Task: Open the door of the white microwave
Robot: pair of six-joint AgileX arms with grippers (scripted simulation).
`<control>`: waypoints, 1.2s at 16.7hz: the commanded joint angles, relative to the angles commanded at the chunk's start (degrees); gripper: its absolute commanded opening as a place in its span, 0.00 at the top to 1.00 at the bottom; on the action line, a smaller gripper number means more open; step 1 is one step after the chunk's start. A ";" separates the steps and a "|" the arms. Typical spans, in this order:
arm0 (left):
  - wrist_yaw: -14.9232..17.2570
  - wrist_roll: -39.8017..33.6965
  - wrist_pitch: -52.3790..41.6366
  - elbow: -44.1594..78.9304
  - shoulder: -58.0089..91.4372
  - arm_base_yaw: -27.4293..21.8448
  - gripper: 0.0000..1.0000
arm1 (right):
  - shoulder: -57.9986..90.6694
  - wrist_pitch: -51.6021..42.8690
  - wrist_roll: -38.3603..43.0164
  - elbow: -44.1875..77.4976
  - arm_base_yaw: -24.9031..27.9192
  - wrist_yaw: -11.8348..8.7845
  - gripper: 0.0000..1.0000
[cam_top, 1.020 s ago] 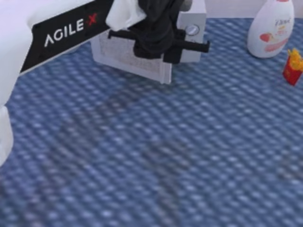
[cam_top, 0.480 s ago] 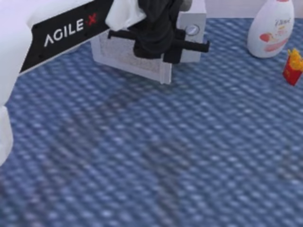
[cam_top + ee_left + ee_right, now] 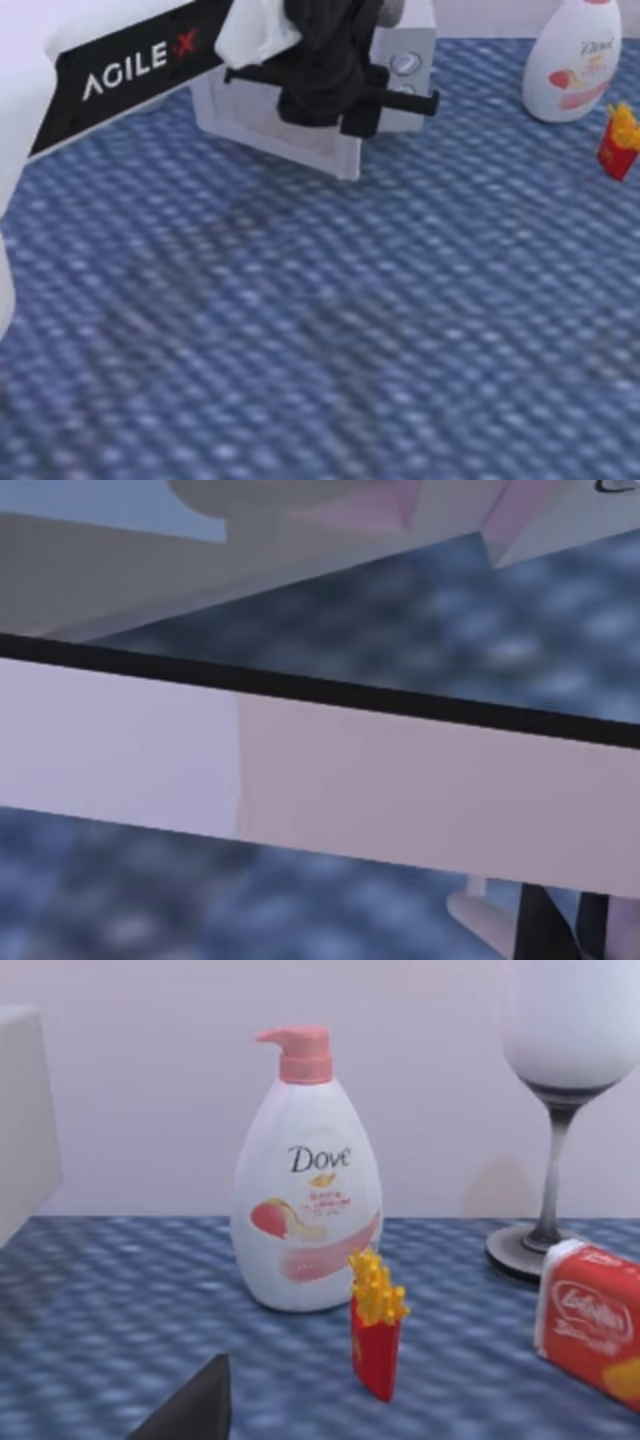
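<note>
The table (image 3: 400,330) is covered by a blue woven cloth with a pale speckled pattern, and a plain pale wall is seen behind it in the right wrist view. The white microwave (image 3: 408,45) is set at the far edge, left of centre in the top view, and is cut off by the frame's upper edge. Its door (image 3: 300,135) is swung partly outward from the front, hinged at its left, with the free edge nearest the camera. Much of the door and cabinet is hidden by the left arm, whose left gripper (image 3: 345,100) is placed just above the door's free edge; whether its fingers are parted or closed on the door cannot be told. Two silver knobs are visible, the lower one partly hidden.

At the far right a Dove lotion bottle (image 3: 305,1185) is stood, with a small carton of fries (image 3: 377,1328) just before it. A wine glass (image 3: 560,1110) and a red biscuit packet (image 3: 590,1325), both cut off, are seen only in the right wrist view. The right gripper is not clearly shown.
</note>
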 joint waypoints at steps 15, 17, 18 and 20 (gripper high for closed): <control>2.58 5.08 2.76 -6.24 -4.10 1.08 1.00 | 0.00 0.00 0.00 0.00 0.00 0.00 0.00; 2.58 5.08 2.76 -6.24 -4.10 1.08 1.00 | 0.00 0.00 0.00 0.00 0.00 0.00 0.00; 2.58 5.08 2.76 -6.24 -4.10 1.08 1.00 | 0.00 0.00 0.00 0.00 0.00 0.00 0.00; 2.58 5.08 2.76 -6.24 -4.10 1.08 1.00 | 0.00 0.00 0.00 0.00 0.00 0.00 0.00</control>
